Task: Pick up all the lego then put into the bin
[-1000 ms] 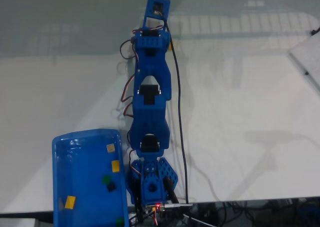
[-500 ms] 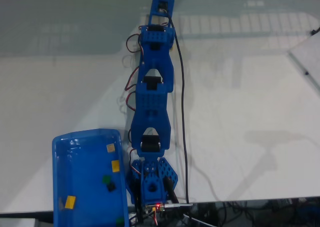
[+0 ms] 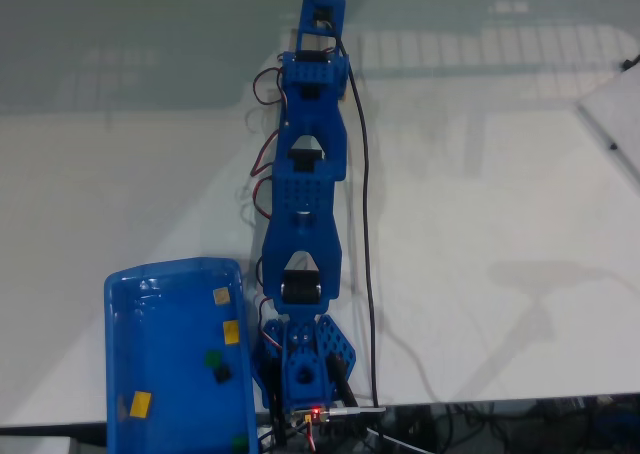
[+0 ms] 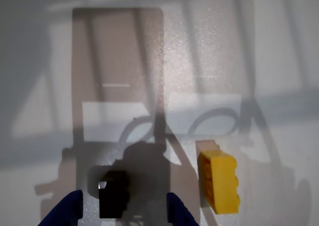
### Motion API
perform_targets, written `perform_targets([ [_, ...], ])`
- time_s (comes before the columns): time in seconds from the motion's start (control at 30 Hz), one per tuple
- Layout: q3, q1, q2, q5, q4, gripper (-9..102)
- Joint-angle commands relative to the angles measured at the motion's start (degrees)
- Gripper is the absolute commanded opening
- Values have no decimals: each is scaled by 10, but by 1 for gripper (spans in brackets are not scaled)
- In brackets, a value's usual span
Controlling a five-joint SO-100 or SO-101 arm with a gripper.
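— Where is the hand (image 4: 124,208) seen?
— Two blue fingertips (image 4: 67,211) are seen at the bottom edge of the wrist view, spread wide and apart, with nothing gripped. A black lego (image 4: 113,193) lies on the table (image 4: 239,47) between them, touched by neither.

— And the arm?
— In the fixed view the arm (image 3: 305,204) is stretched from its base at the table's near edge straight out toward the far edge. The fingers themselves are hidden under the arm's head there.

— Is other lego seen near the hand?
— A yellow lego (image 4: 219,181) is seen in the wrist view, just right of the right fingertip and apart from it, lying flat on the table.

— Where is the bin (image 3: 160,374)?
— At the table's near edge, in the fixed view just left of the arm's base. Several bricks are lying in it: yellow ones (image 3: 231,332) along its right side and one (image 3: 140,404) near its near left corner, with a green one (image 3: 211,357) and a black one (image 3: 221,374) close together by the right wall.

— Anything else on the table?
— A black cable (image 3: 365,254) is run along the right of the arm down to the base.
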Motion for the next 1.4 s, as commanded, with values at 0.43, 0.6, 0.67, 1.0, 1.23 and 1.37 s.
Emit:
perform_targets([
  [0.43, -43, 2, -16, -9, 2, 10],
  [0.6, -43, 0, -19, -10, 4, 2],
  [0.67, -43, 0, -20, -9, 4, 0],
  [1.0, -35, -11, -3, 11, 8, 0],
  [1.23, 58, -95, 214, 110, 37, 0],
  [1.37, 107, -187, 403, 140, 127, 0],
])
